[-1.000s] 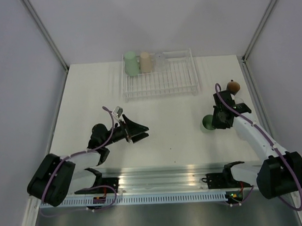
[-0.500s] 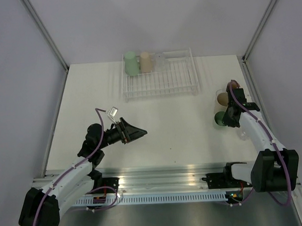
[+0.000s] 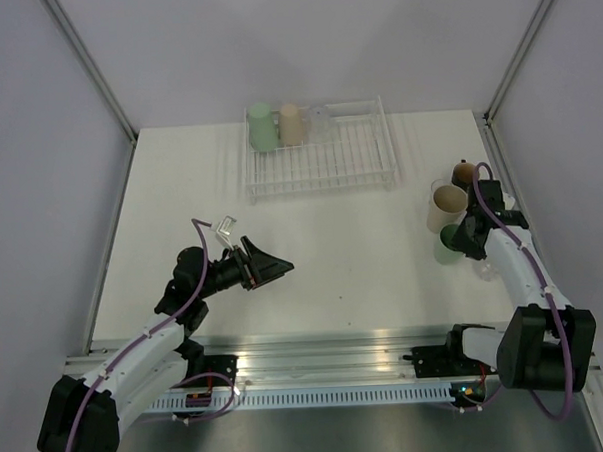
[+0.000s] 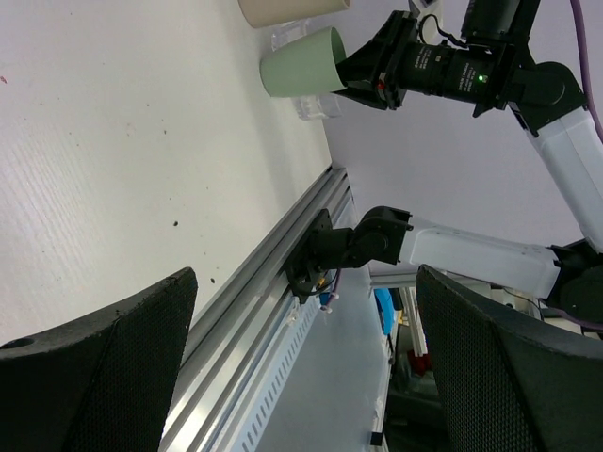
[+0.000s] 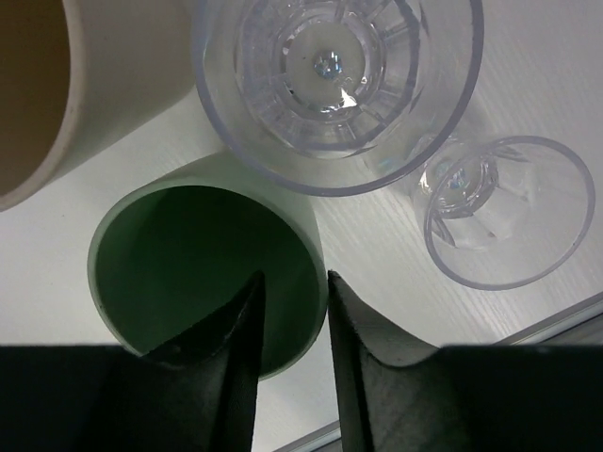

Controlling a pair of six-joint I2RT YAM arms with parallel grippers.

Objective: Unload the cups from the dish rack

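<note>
The white wire dish rack [image 3: 319,163] stands at the back centre with a mint green cup [image 3: 262,126], a beige cup [image 3: 291,123] and a clear cup [image 3: 320,123] at its far left end. My right gripper [image 3: 454,241] is opening at the rim of a second mint green cup [image 5: 203,268], one finger inside and one outside, low over the table at the right. A beige cup [image 3: 447,205] stands upright just beyond it. My left gripper [image 3: 280,266] is open and empty over the table's left middle.
A small dark brown cup [image 3: 464,171] stands behind the beige cup. A large clear tumbler [image 5: 339,75] and a smaller clear glass [image 5: 509,212] stand right beside the second green cup. The table's right edge is close.
My right gripper has carried the mint green cup to the right, beside the beige cup. My left arm has drawn back slightly towards its base.
</note>
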